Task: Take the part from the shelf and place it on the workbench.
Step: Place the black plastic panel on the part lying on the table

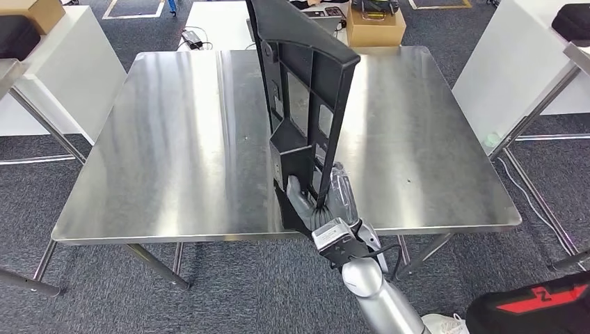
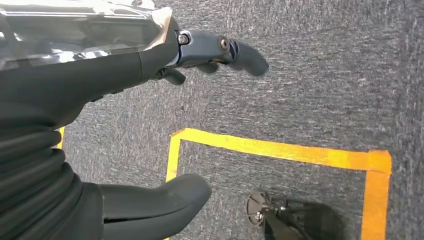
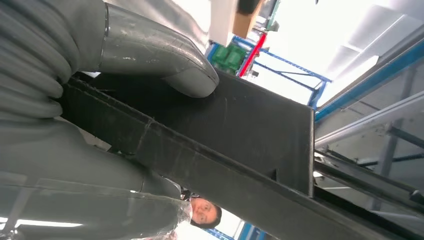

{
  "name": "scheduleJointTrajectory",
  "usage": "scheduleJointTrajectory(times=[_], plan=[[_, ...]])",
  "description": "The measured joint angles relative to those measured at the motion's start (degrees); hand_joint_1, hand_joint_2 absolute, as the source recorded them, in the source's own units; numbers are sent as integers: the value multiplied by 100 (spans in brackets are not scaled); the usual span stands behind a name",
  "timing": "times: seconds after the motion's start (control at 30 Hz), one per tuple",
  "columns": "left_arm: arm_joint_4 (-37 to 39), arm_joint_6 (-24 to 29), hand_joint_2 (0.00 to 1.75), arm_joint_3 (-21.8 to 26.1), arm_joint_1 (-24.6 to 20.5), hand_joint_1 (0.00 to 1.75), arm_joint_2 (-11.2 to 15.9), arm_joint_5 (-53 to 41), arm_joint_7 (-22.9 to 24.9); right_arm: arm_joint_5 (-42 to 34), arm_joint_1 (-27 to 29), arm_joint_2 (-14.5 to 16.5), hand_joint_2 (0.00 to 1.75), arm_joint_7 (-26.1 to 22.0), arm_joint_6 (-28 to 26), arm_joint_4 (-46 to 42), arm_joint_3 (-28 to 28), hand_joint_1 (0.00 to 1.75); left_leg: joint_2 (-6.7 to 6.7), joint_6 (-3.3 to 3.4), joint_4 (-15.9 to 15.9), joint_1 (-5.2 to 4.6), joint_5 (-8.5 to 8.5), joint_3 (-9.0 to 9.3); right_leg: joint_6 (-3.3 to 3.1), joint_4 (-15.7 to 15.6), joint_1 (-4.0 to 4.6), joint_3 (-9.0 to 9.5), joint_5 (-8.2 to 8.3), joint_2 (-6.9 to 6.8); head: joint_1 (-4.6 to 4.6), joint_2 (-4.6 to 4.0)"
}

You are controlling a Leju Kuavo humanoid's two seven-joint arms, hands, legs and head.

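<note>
The right hand (image 1: 321,202) grips the lower end of the long black part (image 1: 300,104), thumb pressed against one face. The part stands nearly upright over the workbench (image 1: 174,139), above its near edge; whether its lower end touches the steel is hard to tell. The left hand (image 2: 150,55) hangs over grey carpet with yellow tape (image 2: 280,150), fingers apart, holding nothing. A cardboard box (image 1: 376,26) sits beyond the far edge.

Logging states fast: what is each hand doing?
Left hand: open, holding nothing.
Right hand: grips the long black ribbed plastic part.
</note>
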Motion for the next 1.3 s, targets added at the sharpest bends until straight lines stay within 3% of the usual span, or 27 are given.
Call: scheduleJointTrajectory(times=[0.07, 0.13, 0.23, 0.27, 0.3, 0.33, 0.4, 0.43, 0.47, 0.53, 0.6, 0.67, 0.77, 0.8, 0.83, 0.9, 0.97, 1.03, 1.17, 1.3], plan=[[2, -13, 175, 0, 7, 0, -4, -4, -13, 35, -3, -21, 175, -10, -54, -3, 0, 175, -7, 84, -89, -4, -10, 155, 84, 30, 22, 57, -22, 0, -1, 0], [3, -19, 175, -1, 3, 0, -3, -11, -21, 76, -25, -46, 175, -24, -126, -4, 1, 175, -14, 139, -145, 18, -48, 317, 105, 366, 25, -71, -94, -9, 9, 0], [2, -26, 175, -1, -12, 0, 9, -27, -19, 198, -28, -97, 175, -5, -264, -5, -2, 175, -31, 176, -159, 22, -169, 437, 79, 1385, 13, -819, -383, -17, 26, 0], [2, -28, 175, -1, -11, 0, 8, -32, -16, 272, -15, -116, 175, 20, -319, -5, -5, 175, -38, 178, -158, 19, -220, 484, 87, 1553, 12, -1024, -453, -17, 26, 0], [3, -31, 175, -1, -9, 0, 7, -37, -11, 362, -4, -133, 175, 53, -378, -5, -8, 175, -47, 176, -158, 17, -273, 545, 113, 1525, 12, -1126, -429, -17, 28, 0], [3, -31, 175, -1, -8, 0, 5, -44, -6, 476, 6, -149, 175, 93, -453, -5, -15, 175, -55, 169, -157, 17, -332, 623, 166, 1302, 12, -1128, -283, -18, 28, 0], [4, -31, 175, -1, -7, 0, 0, -60, 1, 760, 24, -180, 175, 179, -645, -10, -57, 175, -68, 139, -153, 12, -463, 793, 261, 578, 10, -981, 232, -34, 24, 0], [4, -30, 175, -1, -8, 0, 0, -67, 2, 921, 30, -197, 175, 232, -752, -13, -89, 175, -75, 112, -152, 7, -524, 851, 238, 300, 24, -909, 420, -50, 21, 0], [4, -31, 175, -1, -9, 0, 1, -71, 3, 1083, 34, -215, 175, 285, -857, -14, -126, 175, -79, 76, -156, 3, -576, 883, 175, 151, 41, -854, 543, -60, 14, 0], [4, -32, 175, -1, -11, 0, 2, -75, 2, 1391, 34, -250, 175, 380, -1058, -9, -211, 175, -75, 14, -156, 1, -620, 922, 9, 99, 59, -785, 558, -59, 5, 0], [3, -30, 175, -1, -13, 0, 5, -84, -5, 1636, 24, -282, 175, 444, -1252, 10, -305, 175, -56, -31, -35, 11, -646, 905, -60, 46, 14, -673, 561, -49, 3, 0], [3, -20, 175, -2, -16, 0, 3, -102, -20, 1886, -28, -305, 175, 514, -1434, 70, -379, 175, -38, -94, 452, 37, -765, 629, -121, 7, -18, -565, 523, -50, -4, 0], [4, -1, 175, -2, -18, 0, -4, -120, -32, 2484, -145, -329, 175, 766, -1662, 271, -438, 175, -24, -185, 1358, 76, -1067, -81, -187, 2, -5, -497, 437, -34, -10, 0], [4, 4, 175, -2, -18, 0, -4, -124, -31, 2659, -183, -338, 175, 853, -1707, 353, -449, 175, -23, -189, 1392, 78, -1011, -211, -187, 2, 1, -466, 406, -25, -10, 0], [4, 6, 175, -2, -18, 0, -4, -128, -28, 2780, -223, -344, 175, 928, -1728, 430, -458, 175, -22, -175, 1219, 77, -817, -231, -181, 2, 8, -424, 374, -16, -12, 0], [3, 9, 175, -2, -20, 0, 5, -137, -7, 2924, -334, -351, 175, 1067, -1712, 586, -468, 175, -19, -91, 523, 59, -274, -42, -170, -4, 20, -328, 315, -4, -7, 0], [4, 13, 175, -4, -28, 0, 15, -163, 27, 3133, -513, -355, 175, 1251, -1685, 802, -469, 175, -13, 10, 23, 13, -42, 127, -143, -16, 30, -289, 273, 5, -5, 0], [5, 15, 175, -4, -32, 0, 17, -186, 52, 3477, -705, -355, 175, 1449, -1686, 1084, -464, 175, -14, 58, -110, -24, -36, 183, -105, -33, 41, -295, 251, 10, -5, 0], [6, 15, 175, -4, -35, 0, 16, -192, 55, 3979, -1161, -354, 175, 1699, -1715, 1783, -445, 175, -31, -8, -196, -47, 58, 194, -85, -73, 73, -299, 254, 0, 2, 0], [6, 14, 175, -5, -35, 0, 4, -194, 49, 4028, -1376, -351, 175, 1736, -1726, 2176, -437, 175, -62, 22, -193, -71, 45, 192, -80, -109, 56, -293, 255, -22, -2, 0]])
